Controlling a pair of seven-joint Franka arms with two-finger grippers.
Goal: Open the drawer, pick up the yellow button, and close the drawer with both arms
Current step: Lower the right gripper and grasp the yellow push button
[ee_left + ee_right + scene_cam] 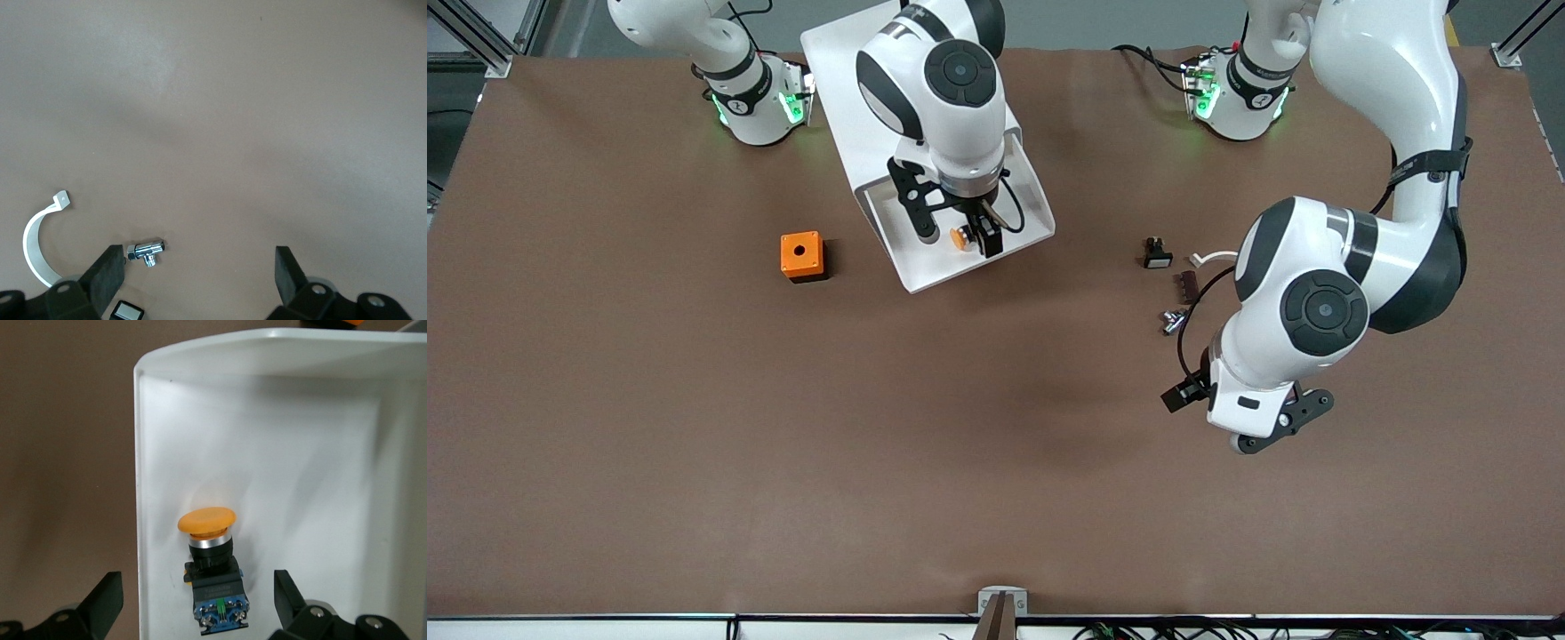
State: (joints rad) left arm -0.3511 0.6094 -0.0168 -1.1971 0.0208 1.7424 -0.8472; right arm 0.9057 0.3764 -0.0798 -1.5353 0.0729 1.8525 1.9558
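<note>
The drawer [947,271] stands pulled out of the white cabinet [840,71], toward the front camera. The button [961,236], with orange-yellow cap, black body and blue rear block, lies on its side in the drawer near one side wall. My right gripper [958,233] hangs open just above it. In the right wrist view the button [210,573] lies between the open fingertips [290,597], one over the drawer floor [300,467], the other outside the wall. My left gripper [1240,413] is open and empty, high over bare table at the left arm's end.
An orange cube with a hole [801,255] sits beside the drawer toward the right arm's end. Near the left arm lie a small black part with a white face [1156,256], a white curved clip [1214,258], a brown part [1187,283] and a chrome fitting [147,250].
</note>
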